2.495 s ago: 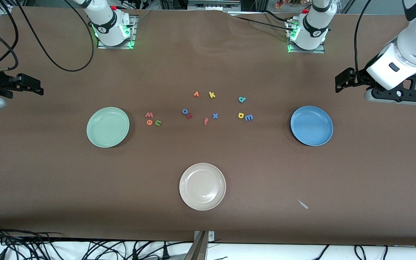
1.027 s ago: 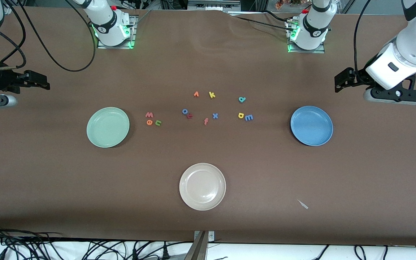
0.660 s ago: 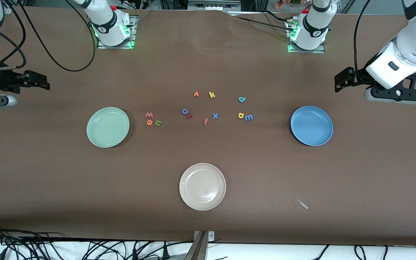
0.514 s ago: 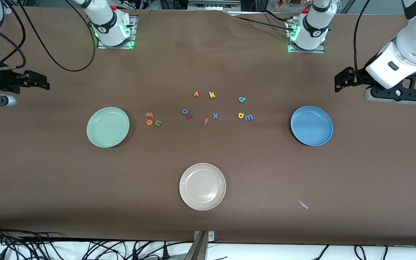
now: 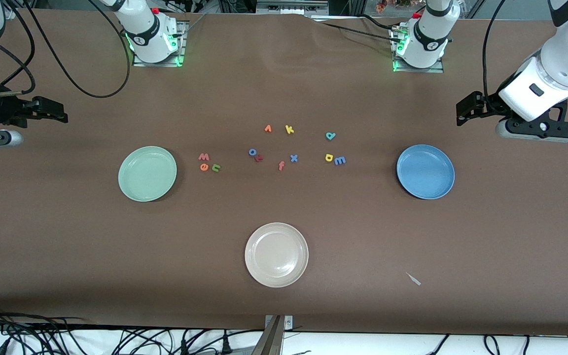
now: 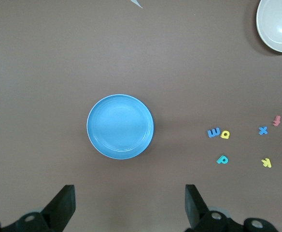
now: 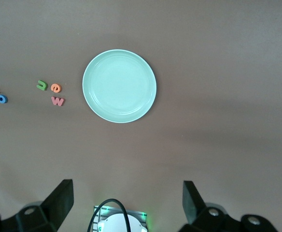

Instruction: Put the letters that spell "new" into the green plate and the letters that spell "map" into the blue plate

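Tiny foam letters (image 5: 334, 159) dot the matte brown surface (image 5: 284, 305) between round, shallow-rimmed green plate (image 5: 147, 173) and blue plate (image 5: 425, 171); left gripper (image 6: 129, 205) and right gripper (image 7: 126, 202) hang with jaws wide, empty.

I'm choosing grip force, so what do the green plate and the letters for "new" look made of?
The green plate: probably smooth plastic or melamine, with a soft sheen and a moulded rim, though glazed ceramic is possible. The n, e and w: likely foam, flat, matte and brightly coloured.

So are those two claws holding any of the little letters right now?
No, nothing is held. The left gripper is open above the table by the blue plate, and the right gripper is open by the green plate.
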Motion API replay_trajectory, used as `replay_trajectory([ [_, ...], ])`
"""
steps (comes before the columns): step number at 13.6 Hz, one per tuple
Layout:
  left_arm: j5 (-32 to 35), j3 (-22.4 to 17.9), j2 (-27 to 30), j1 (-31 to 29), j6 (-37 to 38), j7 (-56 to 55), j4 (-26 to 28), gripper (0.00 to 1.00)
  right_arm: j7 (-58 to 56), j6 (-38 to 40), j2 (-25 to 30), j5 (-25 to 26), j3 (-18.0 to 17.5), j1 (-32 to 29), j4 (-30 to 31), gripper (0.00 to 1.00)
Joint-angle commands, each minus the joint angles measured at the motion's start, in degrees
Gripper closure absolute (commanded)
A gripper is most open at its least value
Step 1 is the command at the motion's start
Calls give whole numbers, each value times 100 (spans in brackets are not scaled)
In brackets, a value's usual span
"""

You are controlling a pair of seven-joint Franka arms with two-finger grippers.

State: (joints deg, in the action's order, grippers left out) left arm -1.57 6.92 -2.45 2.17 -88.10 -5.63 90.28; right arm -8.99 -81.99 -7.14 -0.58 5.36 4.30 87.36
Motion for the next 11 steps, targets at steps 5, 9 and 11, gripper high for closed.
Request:
replay_trajectory([
  [5,131,-6,69,29,56,70,-45,0,47,61,28,-100,9,-17,53,0],
  [9,79,-15,69,20,56,96,-54,0,47,113,37,-109,0,-8,62,0],
  [11,61,2,34,46,74,36,-46,0,47,122,37,-109,0,-8,62,0],
])
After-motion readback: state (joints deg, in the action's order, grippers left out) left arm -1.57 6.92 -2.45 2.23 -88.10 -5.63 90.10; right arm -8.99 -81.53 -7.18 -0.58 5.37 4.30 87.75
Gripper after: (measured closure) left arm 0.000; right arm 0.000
